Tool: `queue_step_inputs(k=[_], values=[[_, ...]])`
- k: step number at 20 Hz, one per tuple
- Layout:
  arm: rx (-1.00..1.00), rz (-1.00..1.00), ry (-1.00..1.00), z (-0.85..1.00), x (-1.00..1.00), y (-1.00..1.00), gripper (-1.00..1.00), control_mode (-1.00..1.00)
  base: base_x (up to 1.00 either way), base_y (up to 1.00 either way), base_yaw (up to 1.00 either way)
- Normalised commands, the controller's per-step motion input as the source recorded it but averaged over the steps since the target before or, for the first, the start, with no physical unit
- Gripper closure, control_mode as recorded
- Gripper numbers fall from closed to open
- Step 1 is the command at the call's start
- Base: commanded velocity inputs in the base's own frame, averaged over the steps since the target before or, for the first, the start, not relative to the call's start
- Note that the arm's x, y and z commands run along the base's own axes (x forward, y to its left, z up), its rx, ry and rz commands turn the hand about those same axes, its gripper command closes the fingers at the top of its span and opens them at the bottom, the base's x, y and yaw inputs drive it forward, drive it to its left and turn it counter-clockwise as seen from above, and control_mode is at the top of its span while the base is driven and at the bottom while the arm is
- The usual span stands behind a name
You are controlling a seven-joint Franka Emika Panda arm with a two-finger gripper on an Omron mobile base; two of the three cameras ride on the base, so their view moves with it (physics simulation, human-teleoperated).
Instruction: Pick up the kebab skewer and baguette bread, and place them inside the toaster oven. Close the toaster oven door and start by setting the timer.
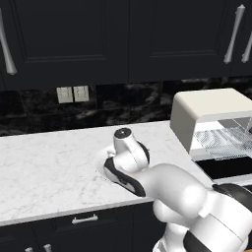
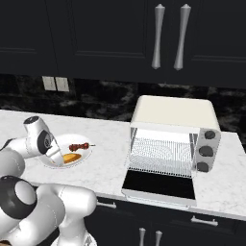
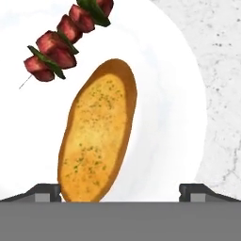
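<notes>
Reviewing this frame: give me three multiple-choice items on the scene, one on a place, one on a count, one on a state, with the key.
1. Where does the golden-orange oval baguette bread lie?
A. on the round white plate, beside the red-brown meat kebab skewer
B. on the oven's wire rack
C. on the bare marble counter

2. How many dark round knobs does the cream-white boxy toaster oven carry?
A. one
B. three
C. five

3. How does the dark glass toaster oven door stand?
A. shut
B. folded down open
C. taken off

Key: 1 A, the hand view shows both foods on the plate; 2 B, three knobs stacked down its right side; 3 B, the door lies flat in front, the wire rack bare.
</notes>
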Motion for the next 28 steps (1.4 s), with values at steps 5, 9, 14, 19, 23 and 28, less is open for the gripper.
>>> queue_step_inputs(k=[5,9,14,19,23,28], values=[[0.0,-0.06,0.0,-0.08,0.21,0.0,-1.0,-1.0,0.0,0.0,0.0],[0.0,-0.06,0.0,-0.09,0.18,0.0,-1.0,-1.0,0.0,0.0,0.0],[0.0,-0.05,0.0,-0.05,0.27,0.0,-1.0,-1.0,0.0,0.0,0.0],[0.0,-0.02,0.02,-0.15,0.01,0.0,-1.0,-1.0,0.0,0.0,0.0],[0.01,0.0,0.06,-0.27,0.0,0.03,-1.0,-1.0,0.0,0.0,0.0],[0.03,-0.01,0.03,-0.24,0.0,0.0,-1.0,-1.0,0.0,0.0,0.0]])
